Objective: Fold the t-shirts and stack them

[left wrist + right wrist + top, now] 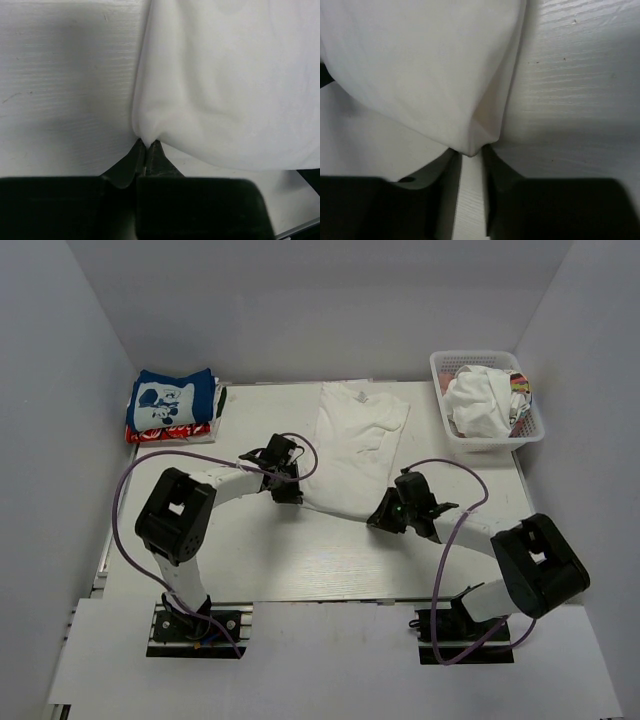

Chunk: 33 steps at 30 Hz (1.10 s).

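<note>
- Top external: a large plain white cloth t-shirt (pixel 355 440) lay spread toward the white wooden tabletop's (pixel 300 560) far edge.
- Left jaws pinched its near-left corner.
- Right jaws flanked its near-right corner; grip unclear.

T-shirt (pixel 355 440) on table (pixel 300 560), basket (pixel 495 444) right

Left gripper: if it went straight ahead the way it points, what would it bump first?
The white t-shirt. The left gripper is pinching its near corner, so going on would likely push into more shirt.
</note>
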Available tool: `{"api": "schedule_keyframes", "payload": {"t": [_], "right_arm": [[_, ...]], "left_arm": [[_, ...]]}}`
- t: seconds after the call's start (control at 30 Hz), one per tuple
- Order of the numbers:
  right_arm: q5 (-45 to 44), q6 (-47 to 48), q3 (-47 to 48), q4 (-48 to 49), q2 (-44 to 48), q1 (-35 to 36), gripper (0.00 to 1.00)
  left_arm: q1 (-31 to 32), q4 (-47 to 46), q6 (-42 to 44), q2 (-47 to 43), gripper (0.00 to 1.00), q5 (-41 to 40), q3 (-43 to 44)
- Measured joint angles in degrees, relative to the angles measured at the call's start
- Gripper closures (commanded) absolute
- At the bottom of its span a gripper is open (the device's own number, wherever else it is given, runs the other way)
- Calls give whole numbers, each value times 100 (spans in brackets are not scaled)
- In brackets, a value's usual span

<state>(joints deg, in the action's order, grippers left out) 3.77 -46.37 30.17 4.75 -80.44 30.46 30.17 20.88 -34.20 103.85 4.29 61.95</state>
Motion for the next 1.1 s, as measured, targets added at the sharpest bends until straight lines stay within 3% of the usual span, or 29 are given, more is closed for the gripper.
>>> {"api": "schedule_keyframes", "payload": {"t": [0.1,0.4,0.43,0.6,0.67,0.77,0.97,1.07,1.1], "right_arm": [[-13,-101,-4,164,-155,-7,100],[-404,190,-234,87,254,17,98],[-420,254,-236,17,352,31,91],[-426,557,-232,-142,793,46,30],[-424,610,-223,-192,835,46,23],[-424,645,-205,-262,835,46,23],[-424,557,-146,-323,625,42,35],[-313,463,-140,-151,446,42,48],[-258,444,-140,-103,382,42,59]], "left_arm": [[7,-2,-7,13,100,70,4],[70,-2,-85,-382,100,72,-452],[81,2,-85,-455,100,76,-531],[144,44,-87,-678,100,87,-691],[144,52,-101,-713,100,83,-743],[140,57,-122,-719,100,85,-796],[140,61,-125,-726,100,85,-798],[140,68,-127,-752,100,87,-798],[140,70,-127,-761,100,87,-800]]}}
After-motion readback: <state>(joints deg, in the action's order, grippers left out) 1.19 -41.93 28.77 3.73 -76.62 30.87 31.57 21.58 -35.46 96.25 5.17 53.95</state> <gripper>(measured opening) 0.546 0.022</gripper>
